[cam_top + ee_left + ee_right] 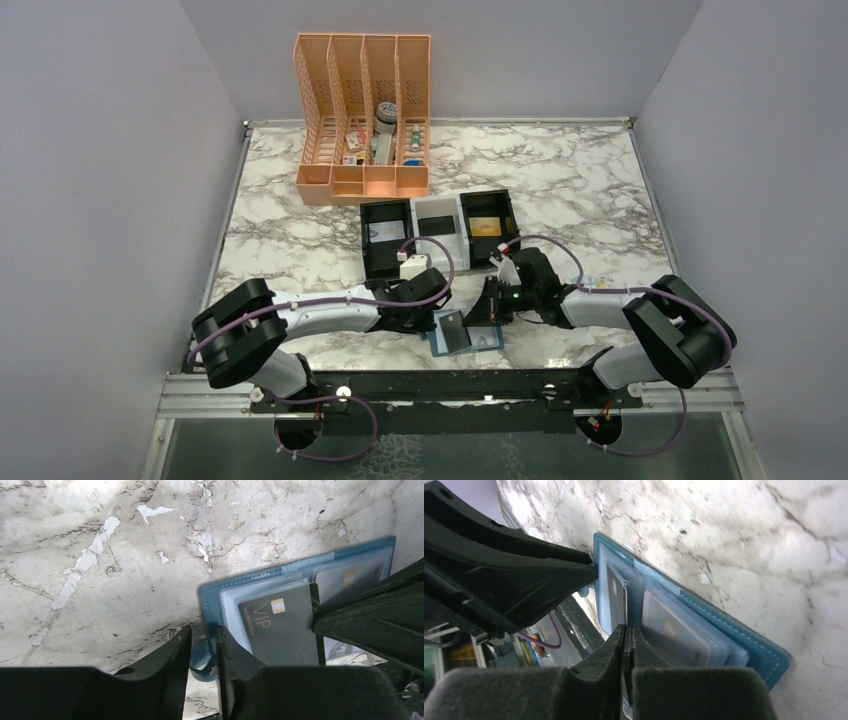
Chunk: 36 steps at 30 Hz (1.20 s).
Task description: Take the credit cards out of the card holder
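The light-blue card holder lies open on the marble near the front edge, between my two grippers. A black credit card marked VIP sticks out of its left panel's clear sleeve. My right gripper is shut on that card's edge. Another credit card with a gold chip sits in the right panel's sleeves. My left gripper is at the holder's left corner. Its jaws stand a narrow gap apart, and the holder's small blue tab and bare marble show in that gap.
A black-and-white three-compartment tray stands just behind the grippers. An orange file organiser with small items stands at the back. The metal rail with the arm bases runs along the near edge. Grey walls close in both sides.
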Each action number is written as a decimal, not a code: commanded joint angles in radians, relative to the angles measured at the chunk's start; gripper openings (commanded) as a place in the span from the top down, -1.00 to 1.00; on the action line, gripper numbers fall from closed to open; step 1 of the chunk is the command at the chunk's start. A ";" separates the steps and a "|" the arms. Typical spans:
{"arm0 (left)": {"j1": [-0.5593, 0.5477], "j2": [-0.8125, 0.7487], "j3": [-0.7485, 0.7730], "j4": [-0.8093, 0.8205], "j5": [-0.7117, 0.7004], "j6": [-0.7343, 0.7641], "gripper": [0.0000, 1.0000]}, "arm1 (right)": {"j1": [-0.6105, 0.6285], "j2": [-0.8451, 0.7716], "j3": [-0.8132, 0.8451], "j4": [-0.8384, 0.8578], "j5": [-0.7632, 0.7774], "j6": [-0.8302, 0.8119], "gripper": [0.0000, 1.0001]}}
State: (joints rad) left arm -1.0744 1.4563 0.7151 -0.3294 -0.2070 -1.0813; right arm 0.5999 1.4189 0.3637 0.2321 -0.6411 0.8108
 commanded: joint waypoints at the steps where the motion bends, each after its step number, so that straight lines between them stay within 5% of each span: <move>1: 0.005 -0.061 0.050 -0.049 -0.057 0.066 0.30 | -0.006 -0.017 -0.050 0.128 0.028 0.131 0.94; 7: 0.003 -0.110 0.131 -0.048 0.006 0.142 -0.01 | -0.006 -0.029 -0.051 0.101 0.079 0.131 0.94; 16: -0.069 0.015 0.199 -0.073 0.100 0.153 -0.02 | -0.006 -0.073 -0.101 0.132 0.126 0.185 0.92; 27: -0.130 0.201 0.247 -0.184 -0.001 0.152 0.38 | -0.007 -0.075 -0.112 0.146 0.112 0.193 0.87; 36: -0.132 0.213 0.223 -0.220 -0.034 0.117 0.50 | -0.006 -0.093 -0.098 0.127 0.062 0.154 0.76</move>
State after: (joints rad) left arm -1.2003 1.6440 0.9535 -0.4744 -0.1795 -0.9543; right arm 0.5999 1.3491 0.2600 0.3439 -0.5472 0.9874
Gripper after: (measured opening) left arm 0.261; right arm 0.138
